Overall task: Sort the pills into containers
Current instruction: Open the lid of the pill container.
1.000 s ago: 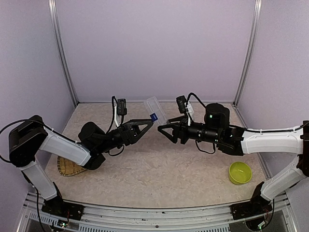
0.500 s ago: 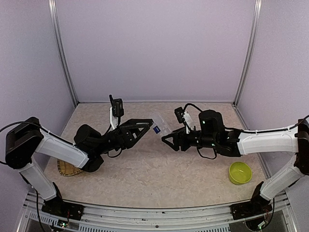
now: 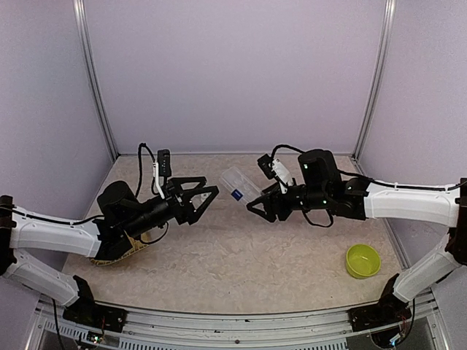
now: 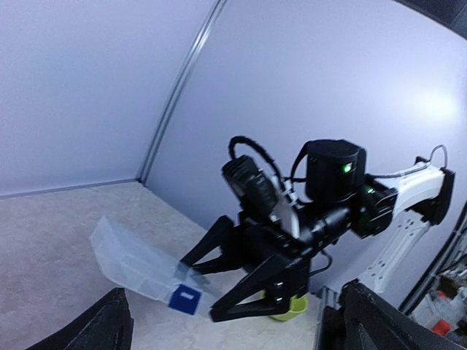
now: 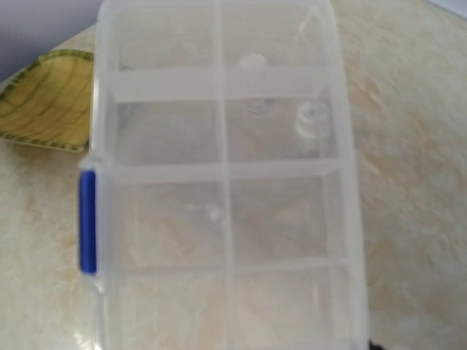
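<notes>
Grips the clear box (image 5: 228,219) by one end with the right tool (image 3: 255,200), jaws closed on the plastic, and carries it tilted in the air above the middle of the bench (image 3: 241,270), touching nothing else. Looks down through the clear plastic from the right wrist, so probably holds it this way to check the compartments or to bring it down flat for sorting. Shows the left tool (image 3: 207,201) spread wide and empty, near the box's free end but apart from it. Probably stands off there so that the box hangs from the other arm alone. Finds the woven tray (image 3: 109,255) at the left of the bench, partly under the left arm, and the green bowl (image 3: 363,260) well apart on the right.

Cannot make out a single one of the pills for certain. Sees only a few pale specks inside the compartments, perhaps pills, perhaps marks or glints in the plastic. Cannot vouch for the blue latch (image 5: 87,222) being fastened either. Loses the near end of the box, and the grip itself, below the edge of the right wrist view. Gets a look into the bowl, but only into part of the tray. Catches the left tool's own fingers only as dark tips in the bottom corners of its wrist view.
</notes>
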Available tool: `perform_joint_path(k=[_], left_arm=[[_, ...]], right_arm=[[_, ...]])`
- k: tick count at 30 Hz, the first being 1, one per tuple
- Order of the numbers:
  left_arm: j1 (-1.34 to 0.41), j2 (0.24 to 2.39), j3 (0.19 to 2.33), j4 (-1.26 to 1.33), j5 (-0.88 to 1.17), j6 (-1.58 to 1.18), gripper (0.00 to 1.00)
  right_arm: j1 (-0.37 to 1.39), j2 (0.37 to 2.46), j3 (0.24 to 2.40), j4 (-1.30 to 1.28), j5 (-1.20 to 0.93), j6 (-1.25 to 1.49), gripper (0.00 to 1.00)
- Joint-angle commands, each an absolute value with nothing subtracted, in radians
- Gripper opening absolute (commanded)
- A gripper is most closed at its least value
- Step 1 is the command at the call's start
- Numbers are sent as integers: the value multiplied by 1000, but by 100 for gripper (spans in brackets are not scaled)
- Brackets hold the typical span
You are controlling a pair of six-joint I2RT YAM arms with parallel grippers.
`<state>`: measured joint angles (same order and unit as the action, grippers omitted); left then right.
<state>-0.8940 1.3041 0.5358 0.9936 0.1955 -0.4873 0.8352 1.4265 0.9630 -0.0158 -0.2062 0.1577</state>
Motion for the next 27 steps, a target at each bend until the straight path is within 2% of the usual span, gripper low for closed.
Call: perform_joint_path(k=[1, 8, 15, 27], left_arm=[[-906, 1219, 530, 701, 16, -253, 99], [-923, 1156, 508, 553, -161, -98, 99], [-979, 1260, 541, 522, -310, -90, 99], [-1029, 1410, 645, 576, -339, -114, 99]], right_arm=[[829, 1428, 1040, -149, -300, 71, 58], [829, 1423, 1073, -201, -329, 69, 59], [830, 1421, 1097, -220, -353, 73, 59], [863, 1440, 1099, -201, -361, 83, 59]])
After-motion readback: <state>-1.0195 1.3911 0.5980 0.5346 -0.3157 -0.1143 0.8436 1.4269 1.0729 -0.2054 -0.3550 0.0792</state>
